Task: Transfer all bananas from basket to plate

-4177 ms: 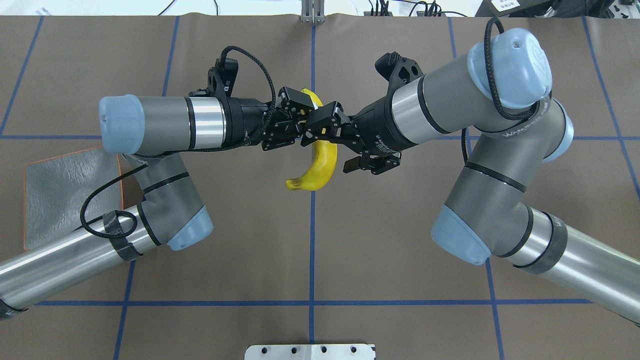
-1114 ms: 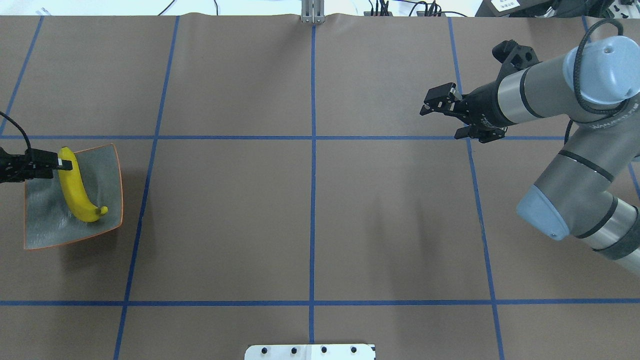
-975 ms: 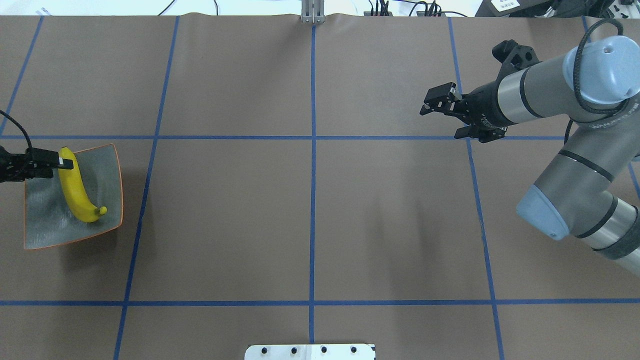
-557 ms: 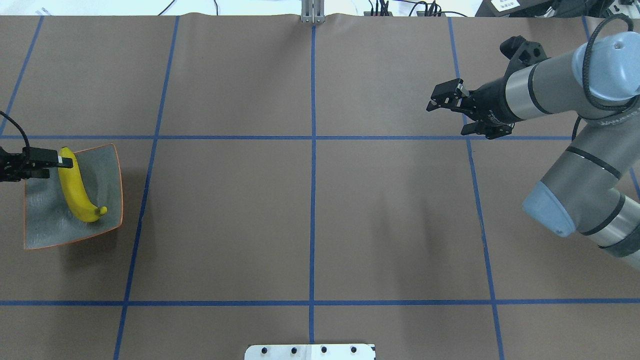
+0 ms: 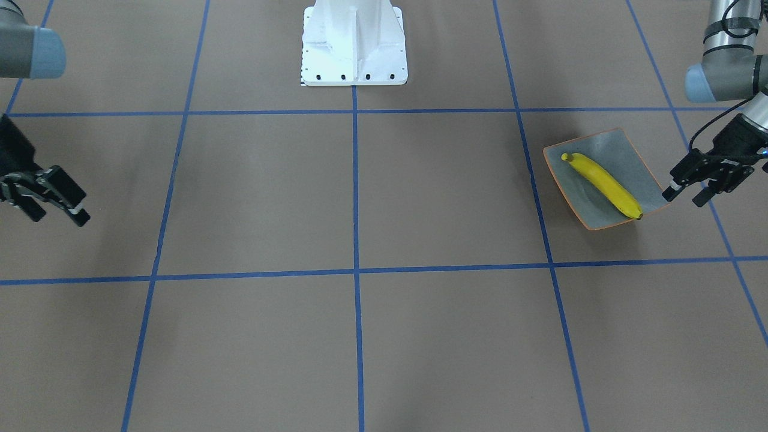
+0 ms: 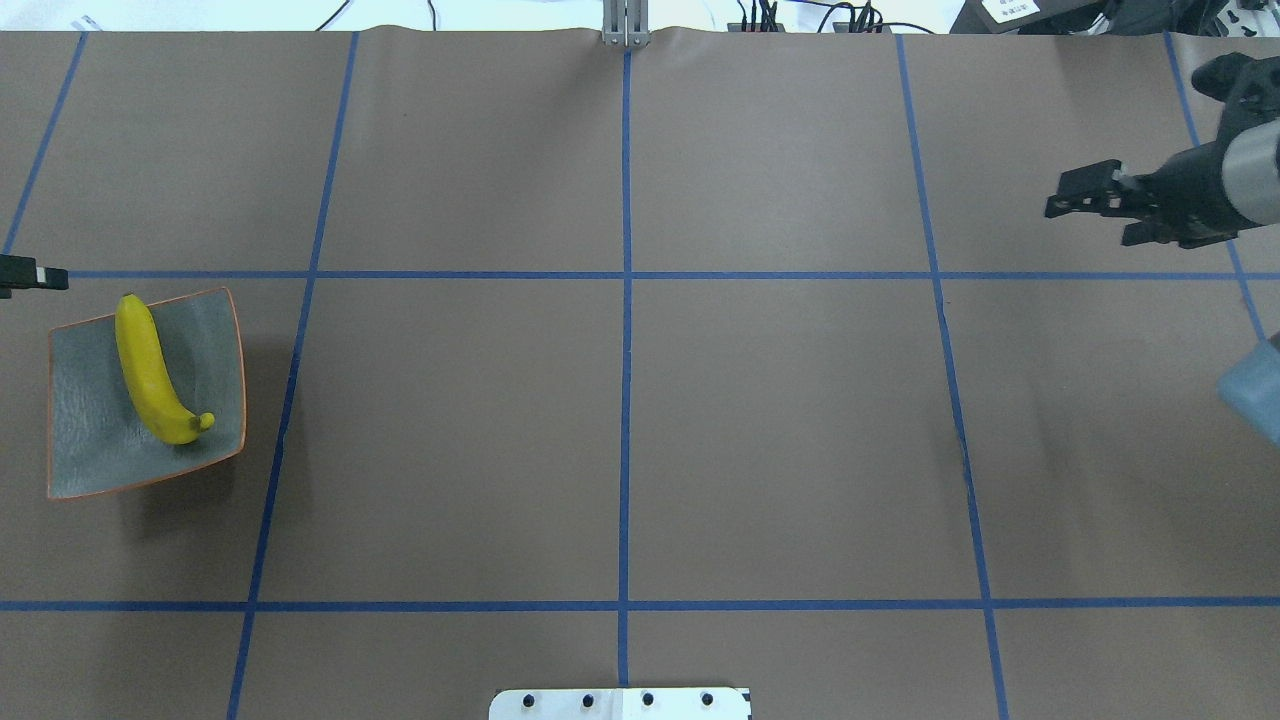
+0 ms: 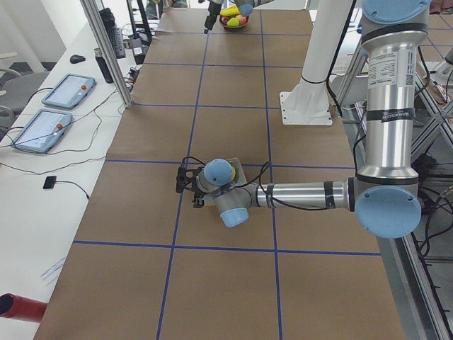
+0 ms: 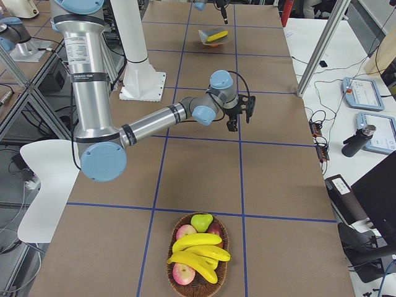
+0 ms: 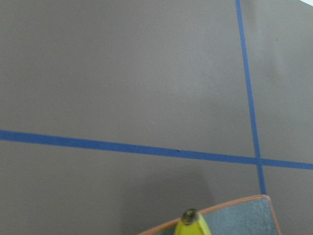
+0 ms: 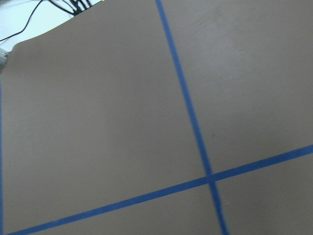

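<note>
Your table [image 6: 620,450] is covered in a matte brown sheet, marked into large squares by blue tape lines [image 6: 625,400]. A white mounting base [image 5: 354,42] stands at the robot's side.

The left gripper [image 5: 684,198] hangs just beside the plate [image 6: 80,440], off its corner on the operators' side. Its jaws stand wide apart, released, with nothing between them and clear of the banana. The right gripper [image 6: 1090,222] is well away at the other end of the table. Its black jaws are also spread and empty, above bare brown sheet.

The plate is a squarish grey-green dish with a faintly rippled surface, a thin orange rim and upturned edges. One smooth, bright yellow banana [image 6: 150,372] lies in it. Its long axis runs across the dish from the robot's side to the operators' side, with a slight diagonal. The stubby stem end points towards the robot. The dark blunt tip rests at the rim on the operators' side, as the left wrist view shows. Its curve bows gently towards the plate's outer side.

At the far end, on the robot's right, you can see a woven oval basket [image 8: 179,221]. It holds three more bananas [image 8: 197,250] lying roughly crosswise, stacked over reddish apples [image 8: 185,232] and a green pear [image 8: 200,221].
</note>
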Tool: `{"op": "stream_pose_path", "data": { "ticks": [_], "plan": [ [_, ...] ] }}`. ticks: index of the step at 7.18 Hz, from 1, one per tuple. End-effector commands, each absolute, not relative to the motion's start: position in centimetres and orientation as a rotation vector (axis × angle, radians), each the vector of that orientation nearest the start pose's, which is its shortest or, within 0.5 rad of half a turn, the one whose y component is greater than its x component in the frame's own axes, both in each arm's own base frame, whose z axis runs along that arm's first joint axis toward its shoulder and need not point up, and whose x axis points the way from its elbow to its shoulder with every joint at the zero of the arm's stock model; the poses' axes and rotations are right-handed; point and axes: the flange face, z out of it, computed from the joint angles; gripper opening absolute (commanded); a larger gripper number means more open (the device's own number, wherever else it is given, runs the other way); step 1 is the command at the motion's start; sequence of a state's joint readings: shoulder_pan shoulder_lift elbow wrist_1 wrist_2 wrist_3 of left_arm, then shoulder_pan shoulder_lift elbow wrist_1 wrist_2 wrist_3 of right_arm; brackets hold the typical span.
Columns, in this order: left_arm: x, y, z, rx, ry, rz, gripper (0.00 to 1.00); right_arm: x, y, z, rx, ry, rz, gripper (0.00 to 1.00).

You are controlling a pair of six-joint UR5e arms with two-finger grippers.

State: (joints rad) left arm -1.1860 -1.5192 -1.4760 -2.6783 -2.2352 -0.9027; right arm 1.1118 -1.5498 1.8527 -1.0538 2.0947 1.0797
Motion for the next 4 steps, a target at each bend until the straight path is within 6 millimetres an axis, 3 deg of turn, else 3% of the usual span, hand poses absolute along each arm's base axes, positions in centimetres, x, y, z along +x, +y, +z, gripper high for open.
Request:
{"op": "stream_pose_path", "data": {
  "ticks": [1, 2, 4],
  "plan": [
    [10.0, -49.8, 62.8, 0.373, 0.871, 0.051, 0.91, -3.7, -44.1, 55.5, 0.264, -0.768, 0.239, 1.0],
    [10.2, -51.0, 62.2, 0.355, 0.855, 0.062, 0.92, -1.4, -40.4, 59.9, 0.243, -0.696, 0.163, 1.0],
    [10.3, -51.3, 62.0, 0.355, 0.857, 0.057, 0.95, 0.2, -37.2, 64.3, 0.231, -0.584, 0.032, 1.0]
  ]
}}
